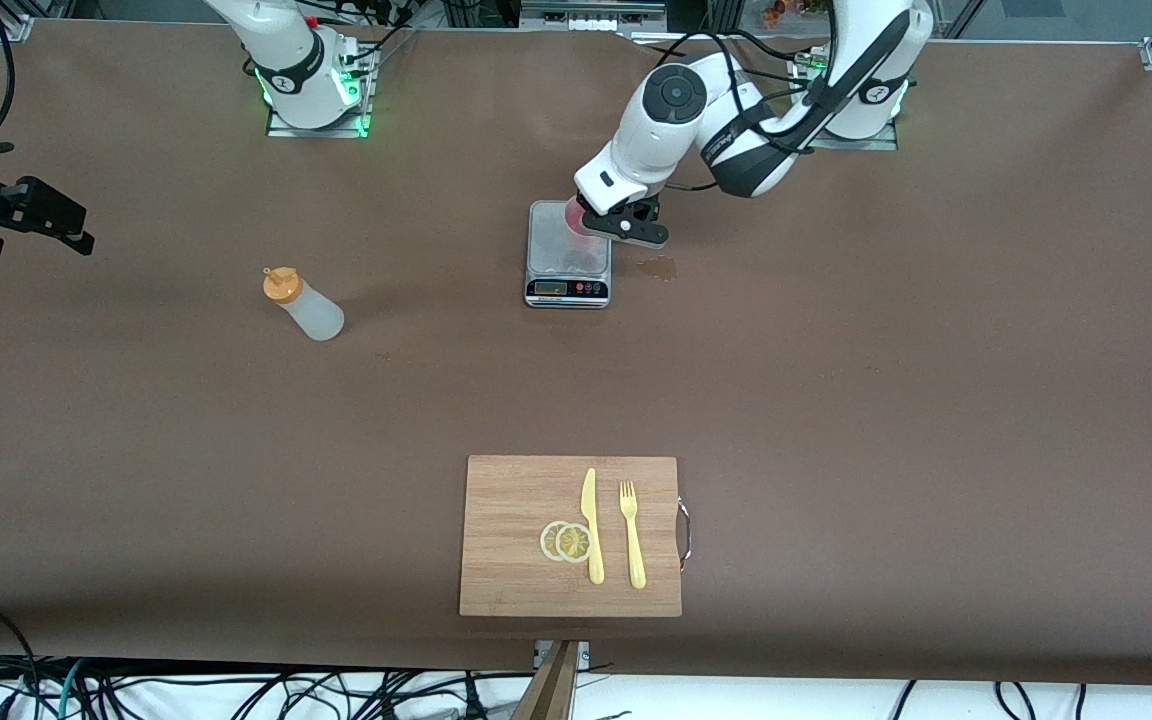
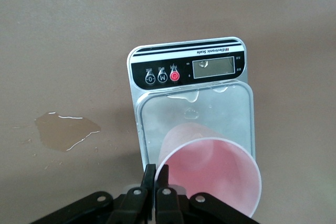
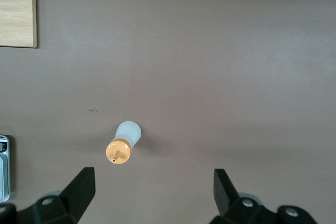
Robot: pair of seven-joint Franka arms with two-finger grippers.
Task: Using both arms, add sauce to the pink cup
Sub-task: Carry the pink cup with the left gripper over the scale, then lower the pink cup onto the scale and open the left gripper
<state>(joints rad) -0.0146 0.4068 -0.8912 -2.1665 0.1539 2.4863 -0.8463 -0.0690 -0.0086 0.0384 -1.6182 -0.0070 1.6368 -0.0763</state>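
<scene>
Left end effector (image 1: 604, 222) sits low over the scale (image 1: 567, 255), its fingers (image 2: 156, 182) pressed together on the rim of the pink cup (image 2: 210, 174), pinching the thin wall, with the cup standing on the clear platter. Right end effector (image 1: 21, 215) hangs high over the worktop's (image 1: 836, 380) right-arm end with its jaws spread wide and nothing between them; its wrist view looks straight down on the sauce bottle (image 1: 302, 305), which stands upright on the bare worktop at about eight o'clock from the scale, well apart from it. The step in hand looks like setting the cup down on the scale while the other arm stays still. To grasp the bottle well, the right arm should probably drop squarely over the bottle's body below the orange cap (image 3: 118, 151) and close gently, since the soft plastic will likely squirt if squeezed hard. The left grip should stay light, as a thin rim could buckle or tip the cup. Brown covering spans the whole worktop. At six o'clock from the scale, nearer the front camera, lies a wooden cutting board (image 1: 516, 560) carrying a yellow knife (image 1: 591, 527), a fork (image 1: 632, 533) and two lemon slices (image 1: 566, 541). A small wet puddle (image 1: 658, 267) glistens just beside the scale at three o'clock, a possible slip spot.
</scene>
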